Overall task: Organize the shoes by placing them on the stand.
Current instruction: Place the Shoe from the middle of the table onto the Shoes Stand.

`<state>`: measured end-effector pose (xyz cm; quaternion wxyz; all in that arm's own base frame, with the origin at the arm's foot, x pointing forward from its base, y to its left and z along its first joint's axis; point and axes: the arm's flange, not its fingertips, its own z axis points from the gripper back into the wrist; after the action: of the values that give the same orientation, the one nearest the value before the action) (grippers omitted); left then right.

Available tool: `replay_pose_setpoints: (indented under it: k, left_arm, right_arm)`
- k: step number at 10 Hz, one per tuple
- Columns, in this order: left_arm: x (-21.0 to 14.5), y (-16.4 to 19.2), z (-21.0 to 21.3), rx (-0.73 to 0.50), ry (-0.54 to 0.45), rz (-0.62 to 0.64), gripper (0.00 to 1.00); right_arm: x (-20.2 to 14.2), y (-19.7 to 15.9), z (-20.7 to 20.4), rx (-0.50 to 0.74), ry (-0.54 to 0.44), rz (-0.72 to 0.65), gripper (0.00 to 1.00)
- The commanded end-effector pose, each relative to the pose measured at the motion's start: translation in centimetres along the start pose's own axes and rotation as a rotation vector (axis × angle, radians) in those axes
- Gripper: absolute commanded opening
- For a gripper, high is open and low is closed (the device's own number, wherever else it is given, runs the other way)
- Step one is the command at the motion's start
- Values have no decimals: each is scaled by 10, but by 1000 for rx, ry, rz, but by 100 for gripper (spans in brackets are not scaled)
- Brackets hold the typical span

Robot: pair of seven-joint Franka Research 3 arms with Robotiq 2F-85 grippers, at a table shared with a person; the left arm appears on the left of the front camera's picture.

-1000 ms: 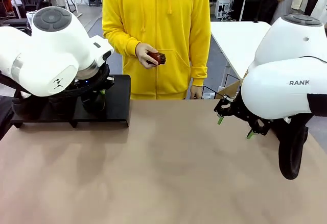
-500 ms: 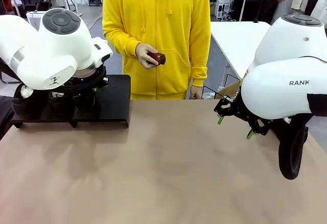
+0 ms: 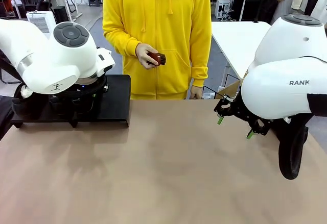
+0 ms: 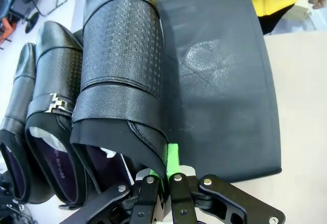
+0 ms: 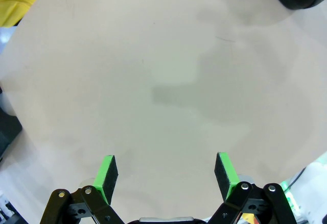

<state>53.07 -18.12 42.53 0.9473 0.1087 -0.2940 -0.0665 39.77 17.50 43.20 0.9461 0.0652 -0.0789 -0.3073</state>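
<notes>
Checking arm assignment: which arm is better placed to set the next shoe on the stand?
Left. The left pincer is shut on a shoe collar at the stand; the right pincer hangs open above bare table.

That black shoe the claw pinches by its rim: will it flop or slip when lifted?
It probably keeps its shape: the shoe looks like thick leather with white paper stuffed inside. The left claw grips only the thin rim, so it may swing toe-down. The glossy leather could slip a little.
</notes>
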Motion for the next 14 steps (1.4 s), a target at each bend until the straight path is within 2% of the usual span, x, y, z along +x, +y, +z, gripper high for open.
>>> replay_pose_setpoints:
  k: [1,6,7,10,11,14]
  left_arm:
    - [4,-1,-9,39,-68,17,0]
    - [1,-2,-22,60,-44,21,0]
    - [1,-2,-20,49,-36,29,15]
    - [2,-2,-16,45,-40,30,72]
    - [3,0,-14,42,-49,43,87]
    - [8,11,11,-19,-60,148,87]
  right_arm:
    - [3,-1,2,11,2,20,100]
    - [3,-1,2,11,2,20,100]
    - [3,-1,2,11,2,20,100]
    - [3,-1,2,11,2,20,100]
    - [3,-1,2,11,2,20,100]
    - [3,-1,2,11,2,20,100]
